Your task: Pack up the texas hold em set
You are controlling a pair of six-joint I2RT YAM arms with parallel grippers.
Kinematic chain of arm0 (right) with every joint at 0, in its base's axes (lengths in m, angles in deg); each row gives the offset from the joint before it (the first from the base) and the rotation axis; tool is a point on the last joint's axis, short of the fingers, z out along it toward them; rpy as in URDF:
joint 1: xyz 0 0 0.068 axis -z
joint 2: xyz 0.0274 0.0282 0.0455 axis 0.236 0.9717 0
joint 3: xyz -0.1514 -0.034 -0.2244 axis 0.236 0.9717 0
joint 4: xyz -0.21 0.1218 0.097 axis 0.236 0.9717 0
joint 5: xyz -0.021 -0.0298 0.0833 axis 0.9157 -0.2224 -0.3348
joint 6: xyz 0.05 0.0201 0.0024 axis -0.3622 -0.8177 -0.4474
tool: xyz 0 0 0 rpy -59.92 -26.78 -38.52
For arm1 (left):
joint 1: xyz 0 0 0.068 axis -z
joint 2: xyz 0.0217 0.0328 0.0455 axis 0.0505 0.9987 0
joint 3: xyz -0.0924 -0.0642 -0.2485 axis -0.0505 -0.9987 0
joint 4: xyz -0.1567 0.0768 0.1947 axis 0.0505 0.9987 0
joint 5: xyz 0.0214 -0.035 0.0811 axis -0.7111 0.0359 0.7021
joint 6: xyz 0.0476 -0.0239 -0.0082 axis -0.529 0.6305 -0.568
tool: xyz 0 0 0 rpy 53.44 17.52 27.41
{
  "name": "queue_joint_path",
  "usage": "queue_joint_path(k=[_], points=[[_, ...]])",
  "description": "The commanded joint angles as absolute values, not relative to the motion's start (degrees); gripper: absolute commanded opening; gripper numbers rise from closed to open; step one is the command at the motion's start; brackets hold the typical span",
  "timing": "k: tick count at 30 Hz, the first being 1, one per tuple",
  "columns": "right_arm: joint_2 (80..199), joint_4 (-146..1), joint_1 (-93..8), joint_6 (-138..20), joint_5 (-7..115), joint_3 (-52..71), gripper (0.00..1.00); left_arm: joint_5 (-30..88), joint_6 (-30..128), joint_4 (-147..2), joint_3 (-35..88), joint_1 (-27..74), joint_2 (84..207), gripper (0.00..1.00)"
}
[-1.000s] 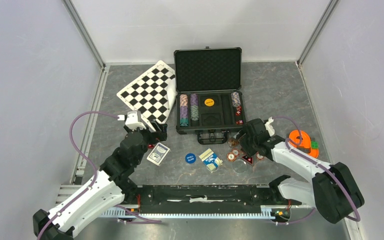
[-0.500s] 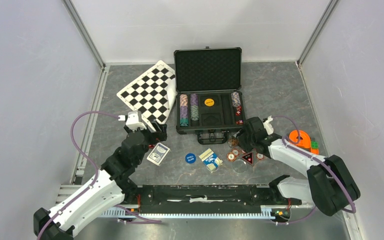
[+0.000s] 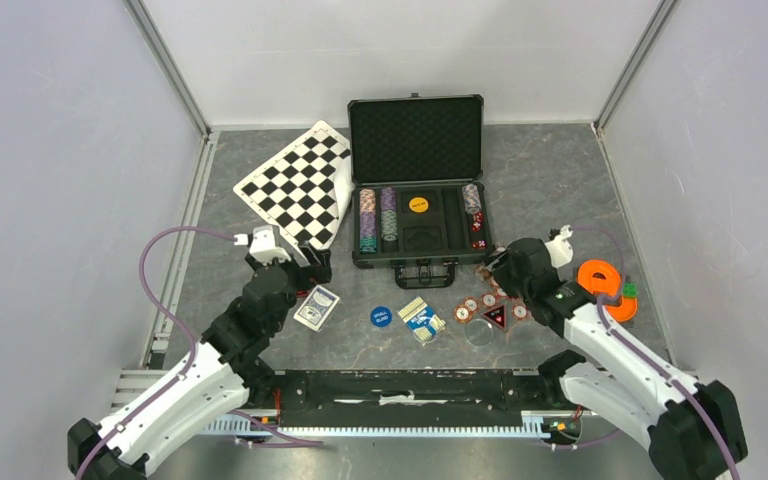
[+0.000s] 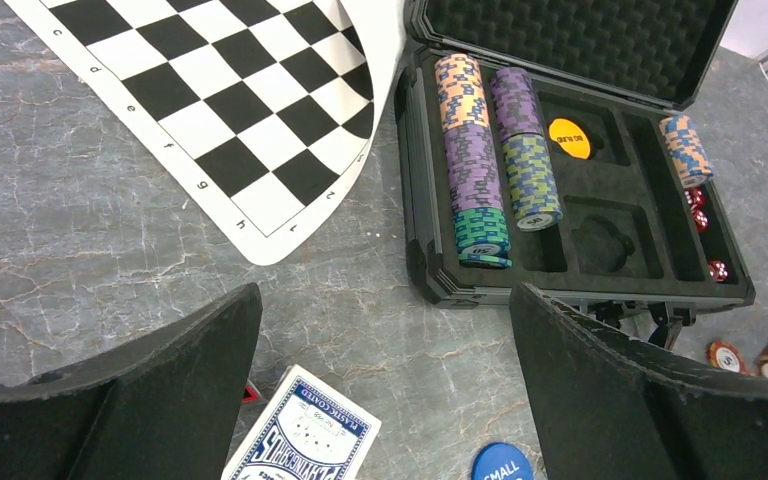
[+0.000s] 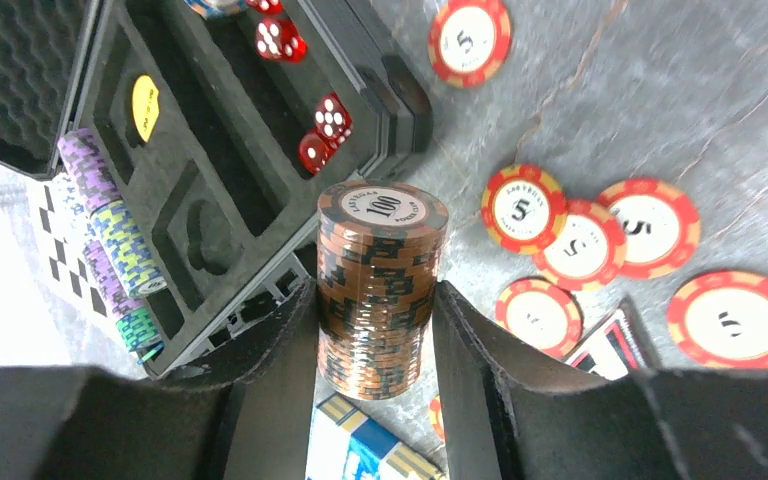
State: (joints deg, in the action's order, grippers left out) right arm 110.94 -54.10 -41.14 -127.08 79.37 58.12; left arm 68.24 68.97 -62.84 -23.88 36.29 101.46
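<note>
Right gripper (image 5: 378,310) jaws press both sides of an upright brown 100-chip stack (image 5: 382,235), just off the open case's (image 5: 385,95) front-right corner; left gripper (image 4: 385,370) gapes empty, farther off

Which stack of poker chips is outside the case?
The brown stack marked 100, gripped by the right gripper beside the case. The other stacks lie in the case's foam slots.
</note>
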Motion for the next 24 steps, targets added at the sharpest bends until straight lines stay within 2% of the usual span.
queue_joint_path(k=[1,3,5,10,16,24], points=[[107.3,-54.2,-41.3,-114.9,85.9,52.4,0.32,68.9,68.7,-66.2,-24.0,36.2,102.7,1.00],[108.0,-58.0,-41.3,-105.9,84.5,49.5,0.32,67.3,68.2,-67.3,-24.1,36.2,103.6,1.00],[110.4,-62.2,-41.3,-95.7,80.6,45.7,0.37,65.3,67.8,-68.3,-24.0,36.2,104.7,1.00],[122.1,-61.3,-41.2,-77.2,71.0,32.9,0.38,62.0,67.2,-69.3,-23.6,36.2,106.7,1.00],[136.1,-60.2,-40.9,-69.5,63.7,22.6,0.35,61.4,66.3,-70.1,-24.6,36.2,106.2,1.00],[148.9,-58.5,-40.6,-62.1,69.4,12.9,0.35,61.8,65.5,-72.9,-25.7,36.2,105.5,1.00]])
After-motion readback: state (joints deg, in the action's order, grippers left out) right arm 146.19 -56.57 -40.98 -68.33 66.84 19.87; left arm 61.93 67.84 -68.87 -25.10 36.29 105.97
